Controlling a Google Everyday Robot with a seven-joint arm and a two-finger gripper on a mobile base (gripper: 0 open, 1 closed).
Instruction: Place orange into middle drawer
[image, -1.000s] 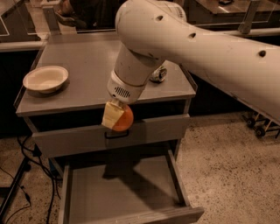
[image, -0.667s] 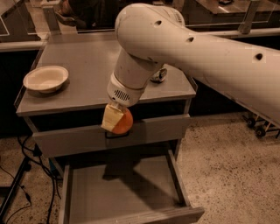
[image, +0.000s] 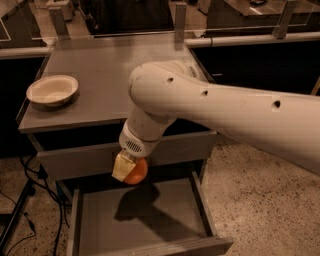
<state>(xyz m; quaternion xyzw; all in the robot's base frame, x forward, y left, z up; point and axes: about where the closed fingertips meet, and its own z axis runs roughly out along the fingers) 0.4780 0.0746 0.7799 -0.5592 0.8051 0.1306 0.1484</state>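
My gripper (image: 129, 171) hangs from the big white arm and is shut on the orange (image: 137, 172), a round bright orange fruit partly covered by the yellowish fingers (image: 121, 167). It holds the fruit in the air just in front of the closed upper drawer front, above the back part of the open middle drawer (image: 100, 220). That drawer is pulled out, broad and shallow, with a bare grey floor that carries the shadow of arm and fruit.
A white bowl (image: 52, 90) sits on the left of the grey cabinet top (image: 110, 75). Black cables (image: 30, 200) hang at the cabinet's left side. Speckled floor lies to the right.
The gripper with the orange has come down and forward, from level with the cabinet's top edge to just above the open drawer. The view has not shifted.
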